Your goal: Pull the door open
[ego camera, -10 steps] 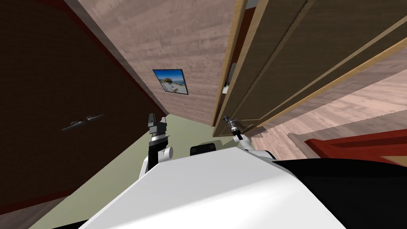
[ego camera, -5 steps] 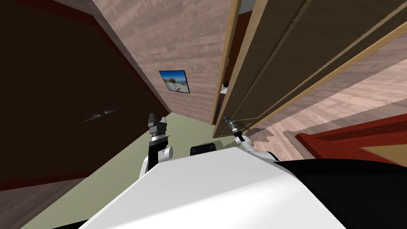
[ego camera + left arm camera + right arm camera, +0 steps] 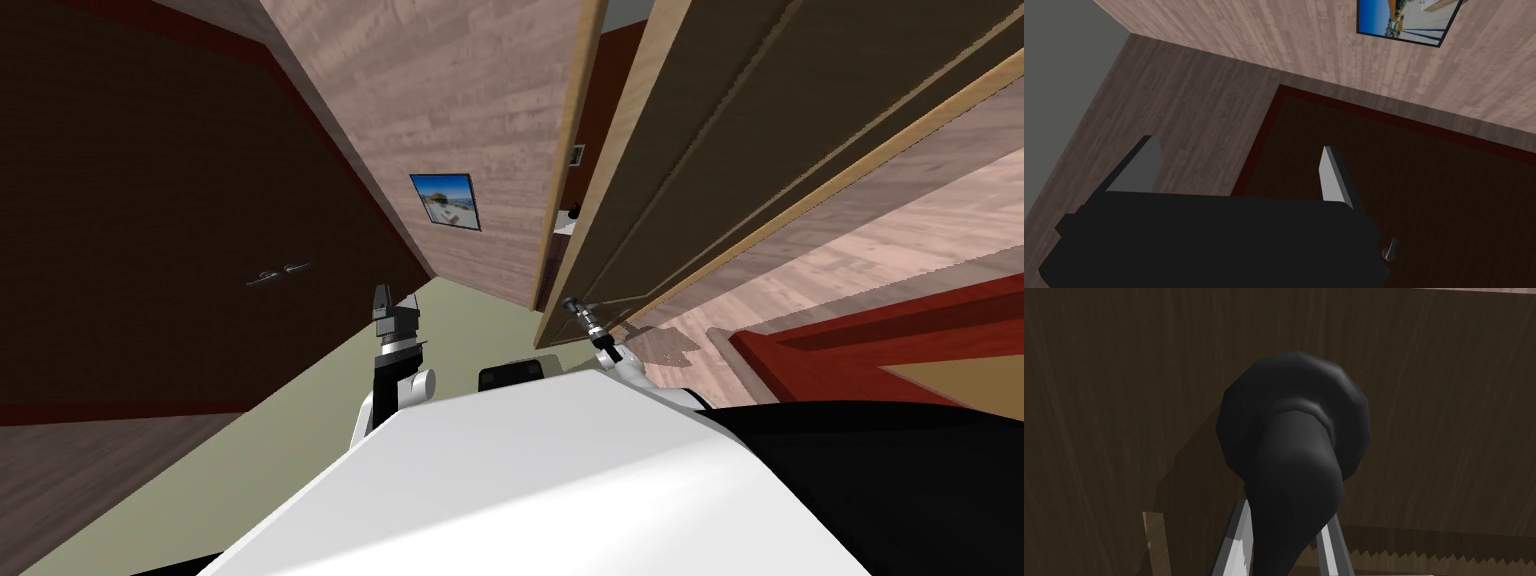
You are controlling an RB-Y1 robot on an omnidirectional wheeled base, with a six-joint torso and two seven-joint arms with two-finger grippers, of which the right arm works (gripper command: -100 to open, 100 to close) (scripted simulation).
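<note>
The right gripper (image 3: 1284, 519) was found clenched on the black door handle (image 3: 1294, 438). Its two fingers (image 3: 1238, 538) were pressed against either side of the handle's lever, just short of the round base. The handle was seen mounted on the dark brown door (image 3: 1449, 413).

In the head view the right gripper (image 3: 572, 305) was recorded at the near end of the door, whose panel ran from there toward 1 o'clock and was edged with light wood trim. A narrow gap was noted between the door's edge and the light wood jamb (image 3: 568, 150), so the door was logged as ajar.

The left gripper (image 3: 395, 305) was recorded at 9 o'clock of the right one, apart from the door. It was released, its fingers spread with nothing between them. A framed picture (image 3: 446, 200) was noted on the plank wall (image 3: 470, 90) at 1 o'clock of the left gripper. An olive floor (image 3: 300, 420) was recorded below both.
</note>
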